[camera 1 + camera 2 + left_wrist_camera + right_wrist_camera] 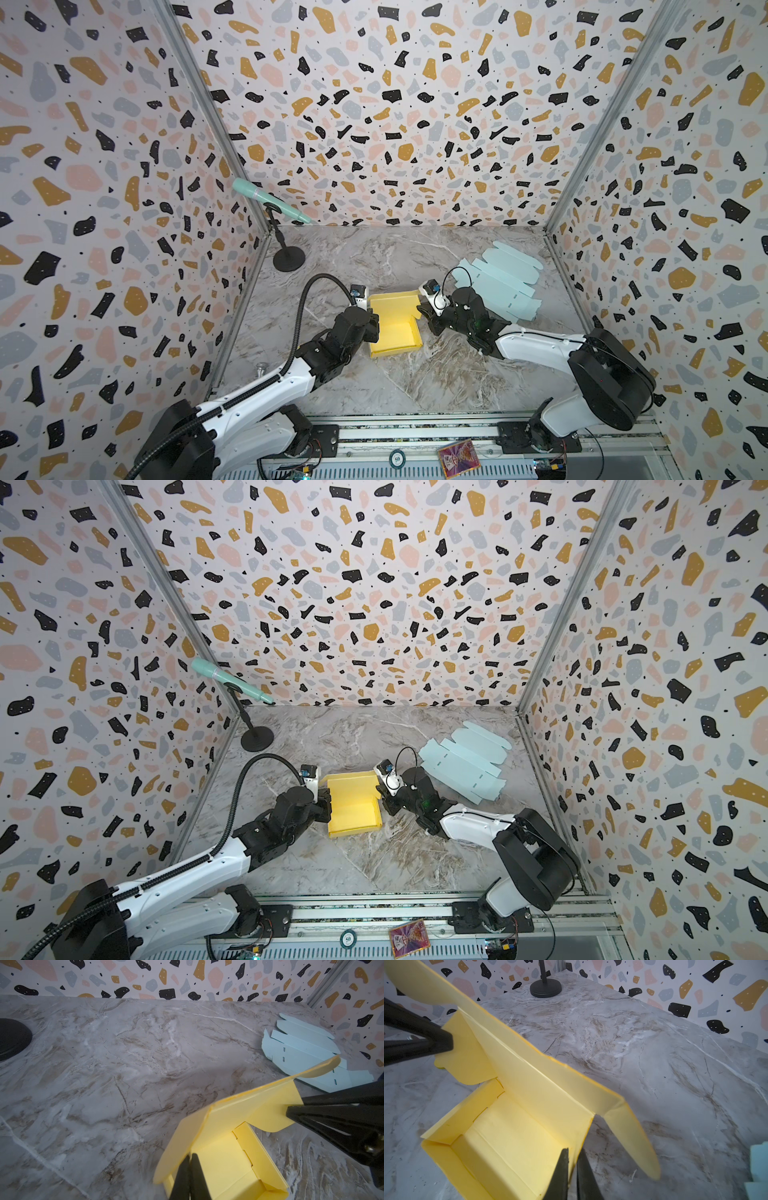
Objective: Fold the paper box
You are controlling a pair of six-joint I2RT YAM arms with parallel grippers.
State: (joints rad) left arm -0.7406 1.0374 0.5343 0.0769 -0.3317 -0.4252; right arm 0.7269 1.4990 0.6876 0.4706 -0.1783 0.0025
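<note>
Yellow paper box (395, 328) sits at the centre of both top views on the marble table (436, 374), tray open, its lid (542, 1082) standing tilted at the far edge with 2 rounded ear flaps. The left gripper (189, 1157) is clamped tight on the box's left side. The right gripper (572, 1153) pinches the right wall, with only a thin slit between its fingers. Pale blue flat blanks (503, 282) lie stacked right of centre, just behind the right wrist. A mint microphone (270, 203) stands on its black stand (289, 258) at the table's upper left corner, well apart. A patterned card (459, 459) rests on the bottom rail.
</note>
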